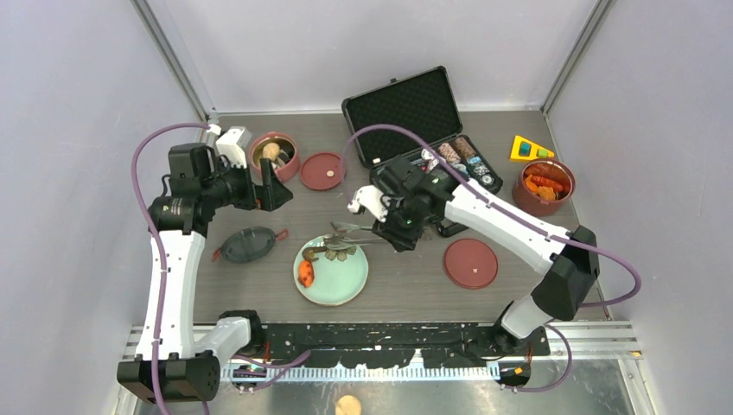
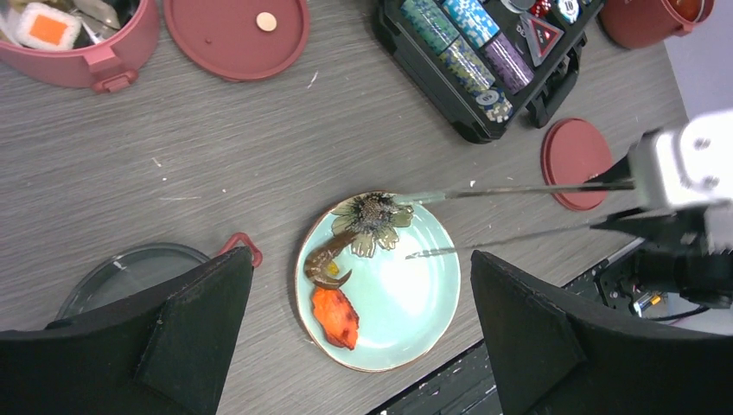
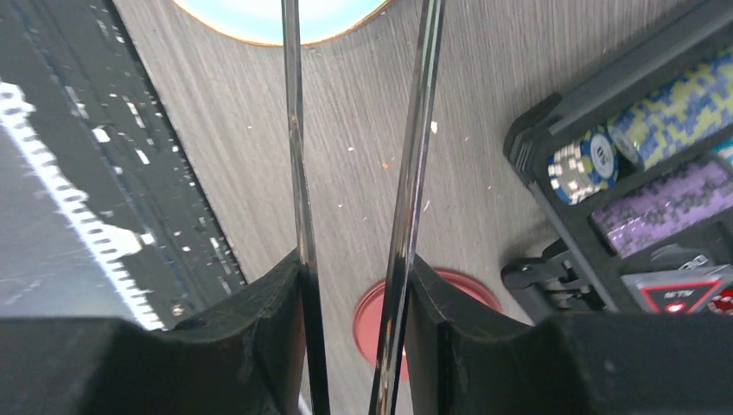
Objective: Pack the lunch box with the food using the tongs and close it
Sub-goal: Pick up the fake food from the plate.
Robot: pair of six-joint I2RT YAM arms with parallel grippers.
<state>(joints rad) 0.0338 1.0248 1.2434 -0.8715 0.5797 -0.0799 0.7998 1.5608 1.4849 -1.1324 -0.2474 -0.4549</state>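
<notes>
Silver tongs (image 2: pixel 519 189): two slim arms parted, tips over green plate (image 2: pixel 406 303).

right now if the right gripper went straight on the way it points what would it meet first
The right gripper holds the tongs ahead, tips over the pale green plate. Next in line is probably the dark frilly food piece there, though height is unclear.

Plate (image 1: pixel 341 287) front-ctr, food (image 1: pixel 306 273) on it; tongs (image 2: pixel 519 188) over plate's back edge; chip case (image 1: pixel 406 112) behind; top lid (image 1: pixel 246 245) behind plate.
</notes>
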